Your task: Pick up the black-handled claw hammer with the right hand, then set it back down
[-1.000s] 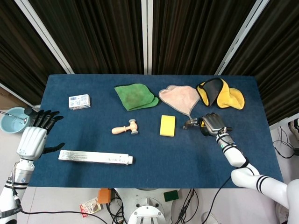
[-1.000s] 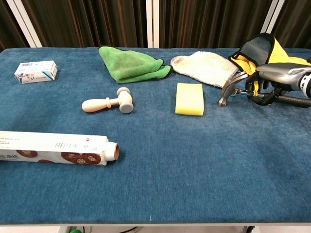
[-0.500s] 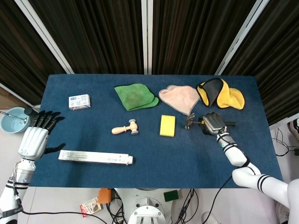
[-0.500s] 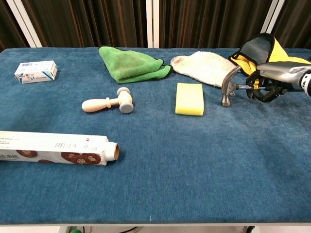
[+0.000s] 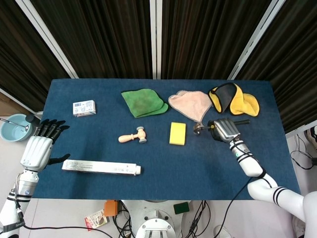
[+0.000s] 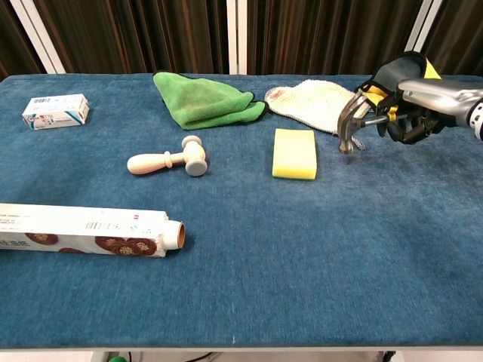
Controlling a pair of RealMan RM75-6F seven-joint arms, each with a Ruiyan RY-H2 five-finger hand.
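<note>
The black-handled claw hammer [image 6: 352, 122] hangs clear of the blue table [image 6: 302, 249], its steel head [image 5: 197, 129] pointing left just right of the yellow sponge [image 6: 295, 153]. My right hand [image 6: 426, 109] grips its black and yellow handle, whose end [image 5: 242, 121] sticks out to the right in the head view. The right hand [image 5: 225, 130] sits at the table's right side, in front of the yellow-and-black cloth [image 5: 234, 99]. My left hand [image 5: 38, 147] hovers off the table's left edge with fingers spread, holding nothing.
A small wooden mallet [image 6: 169, 160] lies mid-table. A long foil box [image 6: 87, 230] lies at the front left, a small carton [image 6: 55, 111] at the far left. A green cloth [image 6: 202, 99] and a pink cloth [image 5: 190, 105] lie at the back. A blue bowl [image 5: 13, 127] stands off-table left.
The right hand has raised the hammer off the table and carried it slightly toward the back; its head now hangs higher. The left hand has dropped a little.
</note>
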